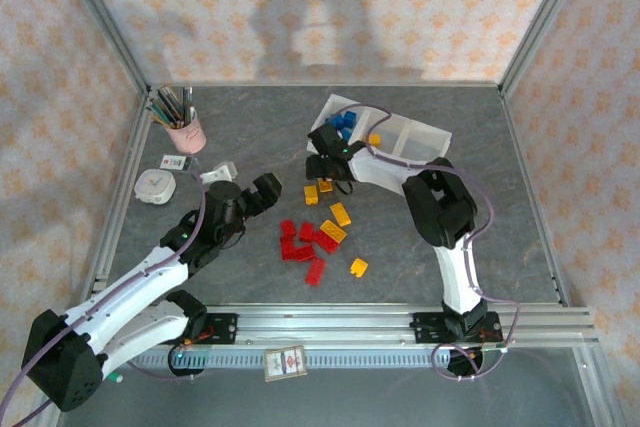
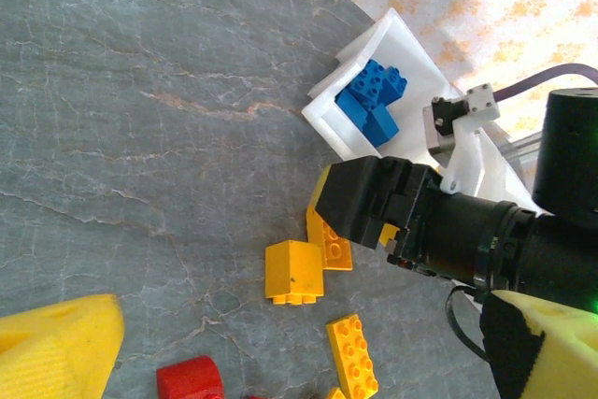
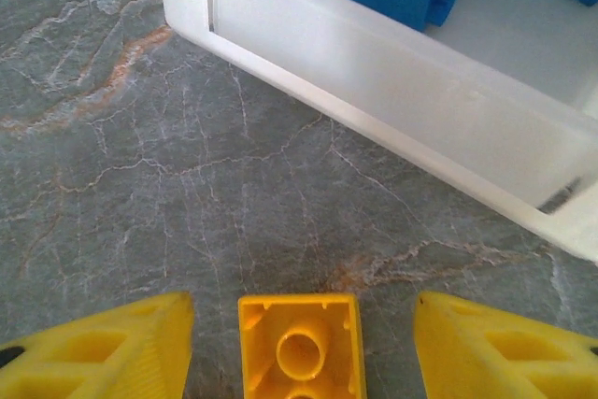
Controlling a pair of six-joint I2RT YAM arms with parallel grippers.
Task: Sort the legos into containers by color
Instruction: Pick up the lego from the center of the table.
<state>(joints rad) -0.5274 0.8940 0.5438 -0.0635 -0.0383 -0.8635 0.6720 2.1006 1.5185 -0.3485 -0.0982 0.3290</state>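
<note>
Yellow brick (image 3: 299,350) inside half-open right gripper (image 3: 301,320) (gaps both sides).

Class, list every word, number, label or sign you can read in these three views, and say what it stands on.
Nothing can be read with certainty.
Small printed card on the front metal rail: red mark, print too small to read.
Small white label on the table beside the pink pencil cup: dark print, too blurred to read.
</note>
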